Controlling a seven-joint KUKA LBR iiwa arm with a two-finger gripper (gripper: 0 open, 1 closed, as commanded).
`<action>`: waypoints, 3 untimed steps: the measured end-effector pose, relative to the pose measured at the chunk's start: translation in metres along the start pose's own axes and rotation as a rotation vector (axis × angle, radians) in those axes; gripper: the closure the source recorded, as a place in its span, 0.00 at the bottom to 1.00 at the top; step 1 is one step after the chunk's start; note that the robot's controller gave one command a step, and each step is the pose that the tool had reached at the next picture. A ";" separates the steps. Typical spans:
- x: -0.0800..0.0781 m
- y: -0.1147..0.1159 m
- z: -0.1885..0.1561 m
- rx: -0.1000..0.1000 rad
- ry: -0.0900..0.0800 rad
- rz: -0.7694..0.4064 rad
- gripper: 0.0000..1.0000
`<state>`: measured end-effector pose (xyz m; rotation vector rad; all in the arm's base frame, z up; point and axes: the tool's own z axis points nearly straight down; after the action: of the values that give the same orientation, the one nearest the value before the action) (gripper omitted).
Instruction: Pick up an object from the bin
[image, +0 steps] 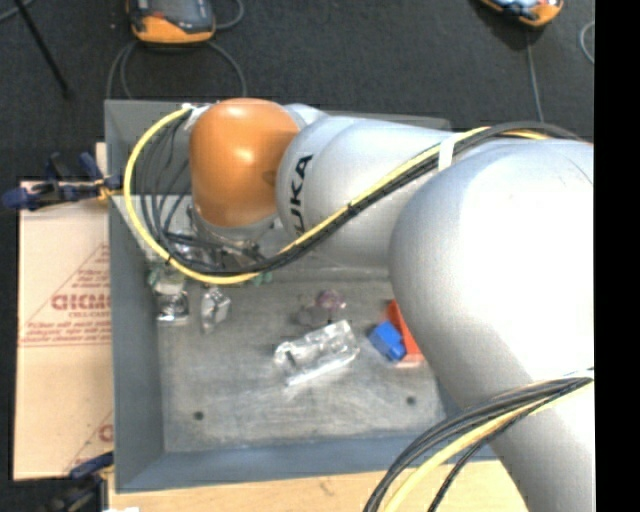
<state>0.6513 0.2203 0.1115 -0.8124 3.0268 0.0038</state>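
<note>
Gripper (190, 306) spread and empty at centre-left; we judge the nearby crinkly clear packet (318, 352) light, slippery: pinch across its narrow middle.

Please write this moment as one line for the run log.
end effector: open, empty, left in bin | clear packet: mid-floor, untouched | blue block: right of packet

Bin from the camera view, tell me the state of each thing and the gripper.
gripper: open, empty, low near the bin's left wall.
clear plastic packet: lying mid-floor, untouched.
blue block: resting against the orange piece.
orange piece: partly hidden under the arm.
small dark thing: lying loose by itself.
</note>
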 end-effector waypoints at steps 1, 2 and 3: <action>-0.004 0.001 0.016 0.009 -0.011 -0.356 0.00; -0.014 0.002 0.026 0.029 -0.021 -0.688 0.00; -0.016 0.010 0.023 0.017 -0.030 -0.688 1.00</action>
<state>0.6606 0.2372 0.0882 -1.7676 2.5481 -0.0138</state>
